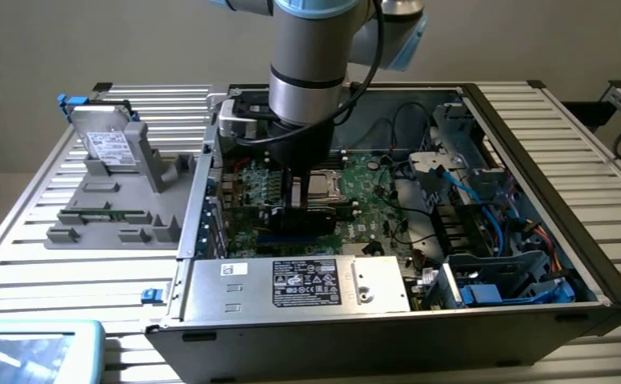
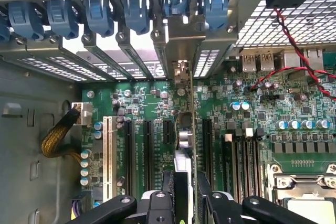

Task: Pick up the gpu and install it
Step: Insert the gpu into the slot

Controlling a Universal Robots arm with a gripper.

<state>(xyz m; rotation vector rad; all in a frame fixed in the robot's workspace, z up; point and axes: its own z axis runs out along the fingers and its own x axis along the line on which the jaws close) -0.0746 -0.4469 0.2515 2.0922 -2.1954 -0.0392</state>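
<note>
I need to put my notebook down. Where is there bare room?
The table is bare between the grey holder and the blue-edged tray, and on the exterior view's right of the case. Inside the case is crowded: the hand grips the gpu among cables.

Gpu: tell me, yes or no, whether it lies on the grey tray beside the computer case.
No, the gpu stands on edge between the fingers inside the case, over the motherboard slots.
</note>
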